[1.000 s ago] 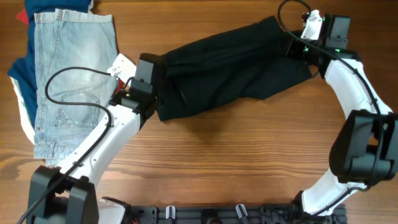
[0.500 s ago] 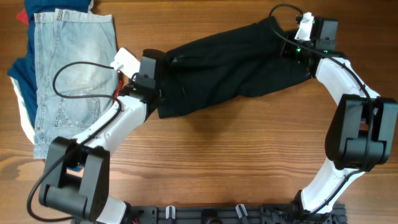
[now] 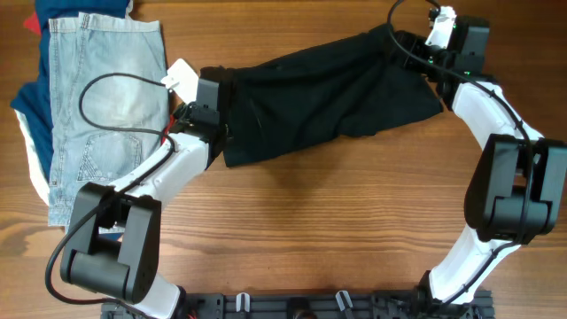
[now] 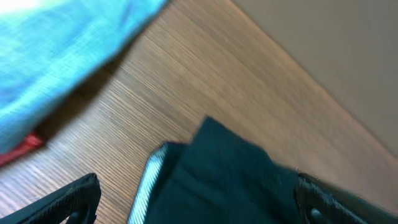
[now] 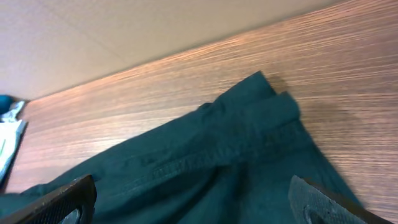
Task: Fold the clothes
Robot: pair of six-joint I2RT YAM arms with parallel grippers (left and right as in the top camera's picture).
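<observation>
The black shorts [image 3: 328, 97] lie folded in a long band across the back of the table, tilted up to the right. My left gripper [image 3: 232, 102] hovers over their left end, its fingers spread wide. In the left wrist view the left gripper [image 4: 199, 202] is open, and the shorts [image 4: 230, 180] with a pale lining strip [image 4: 146, 186] lie below it. My right gripper [image 3: 409, 55] is over the right end. In the right wrist view the right gripper [image 5: 193, 202] also stands open above the shorts [image 5: 211, 168], gripping nothing.
Light-blue denim shorts [image 3: 102, 106] lie at the far left on navy, red and white garments [image 3: 27, 115]. The denim [image 4: 56, 50] also shows near the left gripper. Bare wooden tabletop [image 3: 337, 230] runs along the front.
Both grippers have gone from shut to wide open and let go of the black shorts. The left arm has moved slightly toward the back.
</observation>
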